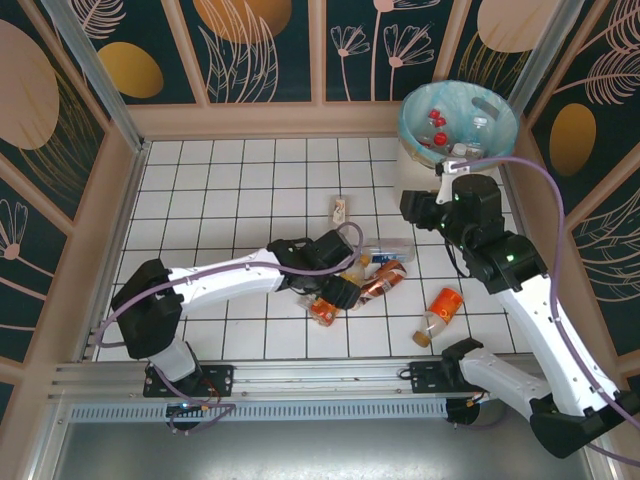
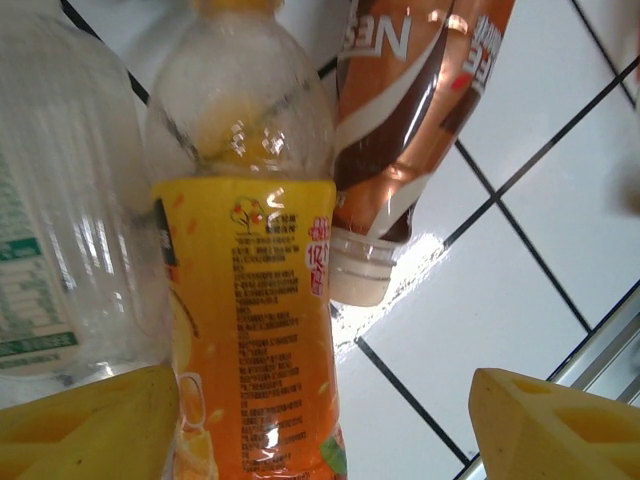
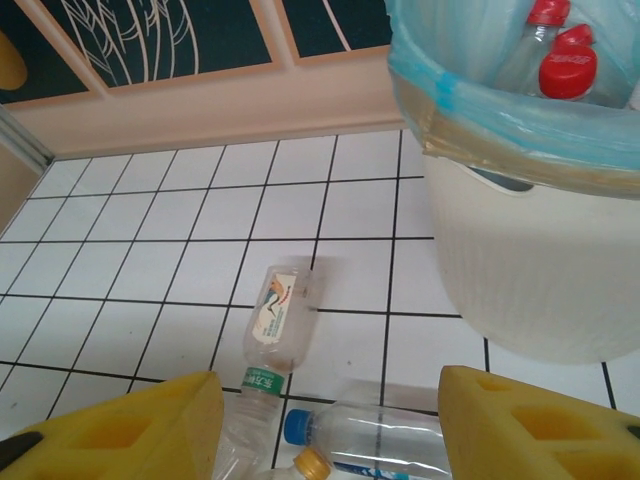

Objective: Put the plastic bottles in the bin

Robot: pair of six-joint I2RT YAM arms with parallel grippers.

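White tiled floor (image 1: 240, 180) | stray bottle (image 1: 438, 315) lying near the arm bases | left gripper (image 2: 320, 400) fingers apart astride orange-labelled bottle (image 2: 250, 330), not clamped | right gripper (image 3: 330, 410) fingers apart, just beside bin (image 3: 540, 260) | red-capped bottles (image 3: 567, 70) inside bin, far right corner

Off-white bin (image 3: 540, 270) with light blue-green bag (image 3: 480, 110), red caps (image 3: 567, 72) inside, orange label on clear bottle (image 2: 250, 330), brown-and-white label on next bottle (image 2: 410, 120), blue cap (image 3: 296, 426), white floor tiles (image 1: 240, 180) with black grid lines, dark teal wall panels (image 1: 265, 40) with peach leaf motifs, yellow fingers (image 2: 540, 425).
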